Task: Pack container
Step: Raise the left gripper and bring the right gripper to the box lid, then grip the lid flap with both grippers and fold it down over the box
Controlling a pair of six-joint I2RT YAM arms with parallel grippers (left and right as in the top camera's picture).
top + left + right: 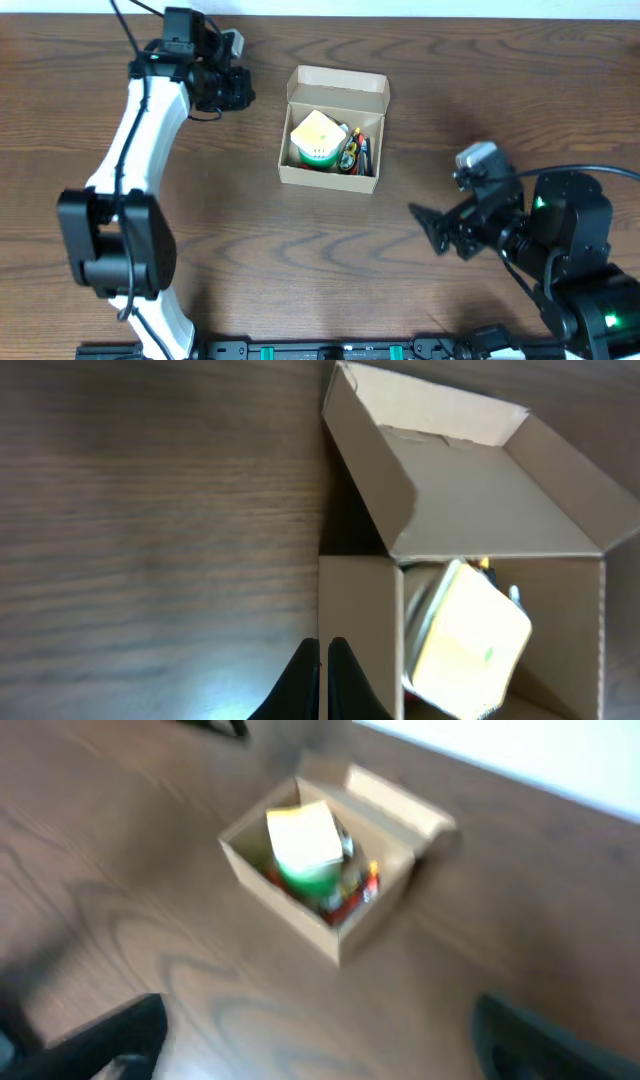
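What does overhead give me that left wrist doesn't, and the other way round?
Overhead only: both arms, the open right pincer well clear of the container, and small red items beside the pale block inside. Left wrist only: the left pincer, fingertips together, raised clear of the container's outer wall, and the lid inner face close up. Both: the container open on the wooden table, with the pale block in it.
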